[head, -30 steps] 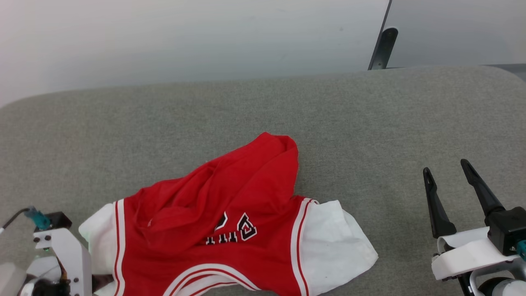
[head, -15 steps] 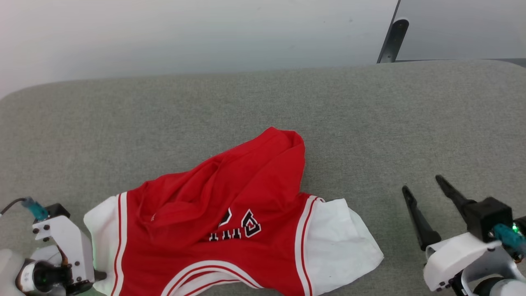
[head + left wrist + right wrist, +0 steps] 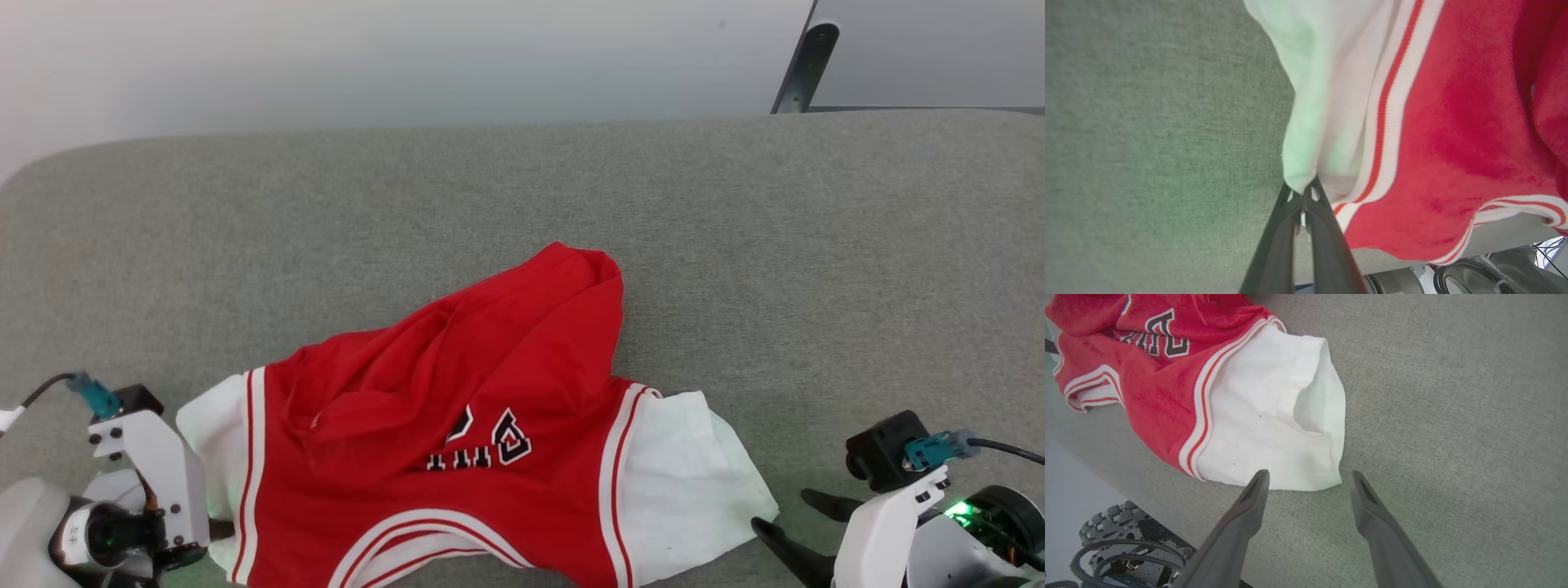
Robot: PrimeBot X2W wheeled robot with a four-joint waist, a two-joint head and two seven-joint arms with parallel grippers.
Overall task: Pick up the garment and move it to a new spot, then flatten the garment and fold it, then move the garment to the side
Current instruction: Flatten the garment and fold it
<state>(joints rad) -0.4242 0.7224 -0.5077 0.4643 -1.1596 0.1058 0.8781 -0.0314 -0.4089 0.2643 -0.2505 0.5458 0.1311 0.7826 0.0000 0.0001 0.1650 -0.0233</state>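
Observation:
The garment (image 3: 457, 367), a red jersey with white sleeves and black numerals, lies crumpled on the grey table, its far part bunched. In the left wrist view my left gripper (image 3: 1302, 194) is shut on the edge of the garment's (image 3: 1453, 122) white sleeve. From the head camera, my left gripper (image 3: 214, 529) sits against that sleeve at the lower left. My right gripper (image 3: 1308, 475) is open, its fingertips on either side of the other white sleeve's near corner on the garment (image 3: 1155, 392). Its dark fingers (image 3: 775, 535) point left at the sleeve's edge.
The grey fabric table top (image 3: 735, 245) runs wide beyond and to the right of the jersey. A pale wall and a dark slanted post (image 3: 804, 65) stand behind it. My wheeled base (image 3: 1110, 526) shows below the table's near edge.
My left gripper has shut on the white sleeve. My right gripper has dropped and swung from pointing up to pointing left at the other sleeve. The head camera has shifted a little.

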